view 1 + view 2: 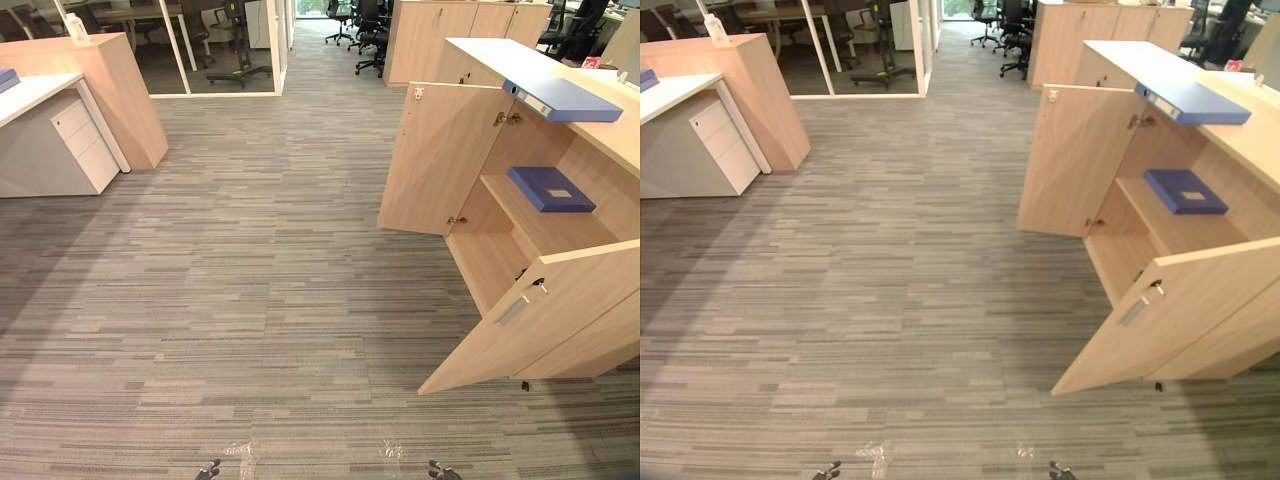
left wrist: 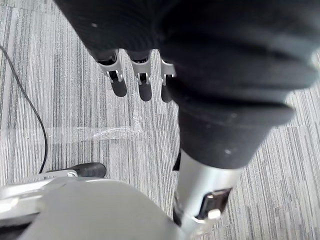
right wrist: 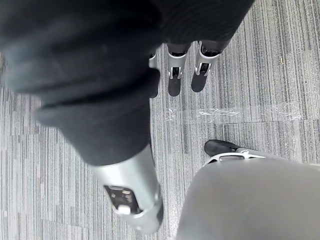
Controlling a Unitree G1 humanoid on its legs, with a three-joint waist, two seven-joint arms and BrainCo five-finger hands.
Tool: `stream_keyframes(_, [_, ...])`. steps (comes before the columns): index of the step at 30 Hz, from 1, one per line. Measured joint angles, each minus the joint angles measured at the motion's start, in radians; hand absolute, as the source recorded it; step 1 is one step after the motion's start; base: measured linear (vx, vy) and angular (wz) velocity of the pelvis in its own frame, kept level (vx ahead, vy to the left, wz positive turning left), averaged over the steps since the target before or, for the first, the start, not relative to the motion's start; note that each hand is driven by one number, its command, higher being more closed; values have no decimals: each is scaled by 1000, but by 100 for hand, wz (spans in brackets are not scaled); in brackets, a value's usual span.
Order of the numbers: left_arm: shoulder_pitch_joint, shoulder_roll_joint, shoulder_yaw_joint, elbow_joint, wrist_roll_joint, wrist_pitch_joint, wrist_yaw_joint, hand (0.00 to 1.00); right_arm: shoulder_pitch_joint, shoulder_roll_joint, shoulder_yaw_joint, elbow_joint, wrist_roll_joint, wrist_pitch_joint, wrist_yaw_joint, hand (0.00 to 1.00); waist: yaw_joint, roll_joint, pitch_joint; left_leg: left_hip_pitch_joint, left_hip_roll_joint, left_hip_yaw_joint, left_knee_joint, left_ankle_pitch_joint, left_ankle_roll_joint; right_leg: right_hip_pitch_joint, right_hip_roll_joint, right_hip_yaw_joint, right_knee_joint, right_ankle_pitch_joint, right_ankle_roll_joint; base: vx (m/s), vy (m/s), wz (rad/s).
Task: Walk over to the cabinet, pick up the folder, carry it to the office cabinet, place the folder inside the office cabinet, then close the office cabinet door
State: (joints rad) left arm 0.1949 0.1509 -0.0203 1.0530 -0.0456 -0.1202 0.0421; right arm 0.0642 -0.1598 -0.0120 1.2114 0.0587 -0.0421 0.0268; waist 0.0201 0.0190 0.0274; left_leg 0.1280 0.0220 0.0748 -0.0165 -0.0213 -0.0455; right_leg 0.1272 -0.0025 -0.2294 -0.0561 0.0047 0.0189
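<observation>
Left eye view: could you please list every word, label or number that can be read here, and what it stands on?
No text can be read.
Blue folder on the cabinet top: white spine label, too small to read.
Blue folder on the shelf: pale cover label, too small to read.

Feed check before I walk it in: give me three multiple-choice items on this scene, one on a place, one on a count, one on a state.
1. The blue binder lies: A on top of the cabinet; B inside it; C on the floor.
2. Blue folders on and in that cabinet: A one; B two; C four.
3. Its doors: A both shut; B one open; C both open.
Key: A, it rests on the top; B, the binder plus a flat folder on the shelf; C, the far door and the near door both stand swung out.
</observation>
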Motion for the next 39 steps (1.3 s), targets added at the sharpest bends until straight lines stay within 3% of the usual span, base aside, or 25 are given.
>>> stream_keyframes(3, [0,0,3,5,-51,0,-22,0,-4,-1,-4,0,0,0,9,0,1,5,6,1,5,8,0,-4,-21,2,2,0,0,-11,23,46,-23,-2])
stream_keyframes(8, [-4,-2,3,10,-65,-1,-31,0,-12,-4,-4,0,0,0,12,0,1,10,17,21,8,19,0,-6,-26,21,4,0,2,-21,41,7,-2,0])
stream_keyframes(20, [-5,-2,5,16,-42,-8,-31,0,-13,-4,-3,-1,2,-1,12,0,2,15,28,27,8,20,0,-6,-26,28,4,-2,-2,-12,27,-3,1,0])
stream_keyframes(29, [-9,-1,7,16,-42,-17,-31,0,-17,-5,0,-1,4,-1,13,0,3,1,45,18,8,9,8,-6,-21,37,7,-18,-21,-5,17,-10,-2,4])
stream_keyframes(31, [-15,-1,14,16,-42,-17,-31,0,-17,-5,2,0,5,-1,14,0,2,-1,49,-28,9,-5,81,-35,-11,36,4,-35,-16,-5,16,-14,-6,27])
stream_keyframes(33, [-48,-4,43,13,-50,-17,-31,0,-29,-8,3,3,20,-1,16,0,2,-2,94,-150,14,-1,331,-96,-32,35,-6,-71,2,-11,8,-102,6,44])
stream_keyframes(34, [-54,-4,58,-3,-64,-17,-29,0,-34,-8,4,4,39,-1,19,0,13,-6,118,-224,25,29,489,-102,-43,38,-11,-73,10,-33,-20,-132,6,26])
stream_keyframes(35, [-54,-9,66,-11,-69,-17,-29,0,-33,-11,4,3,42,-2,21,0,16,-5,128,-264,39,49,574,-101,-46,45,-12,-73,19,-45,-36,-90,22,15])
stream_keyframes(36, [-49,-14,86,-21,-84,-18,-25,0,-33,-14,4,3,44,0,21,0,22,-5,139,-325,81,105,684,-142,-31,56,-12,-72,37,-60,-44,-26,20,7])
stream_keyframes(38, [-30,-24,97,-23,-87,-17,-21,0,-25,-14,-5,4,50,1,21,0,24,-2,140,-342,124,156,610,-170,-15,65,-21,-69,42,-70,-33,3,20,-2])
stream_keyframes(39, [-26,-29,104,-23,-91,-17,-20,0,-25,-14,-7,3,66,1,21,0,24,-2,141,-339,125,150,467,-153,-16,65,-34,-64,42,-74,-26,54,108,-8])
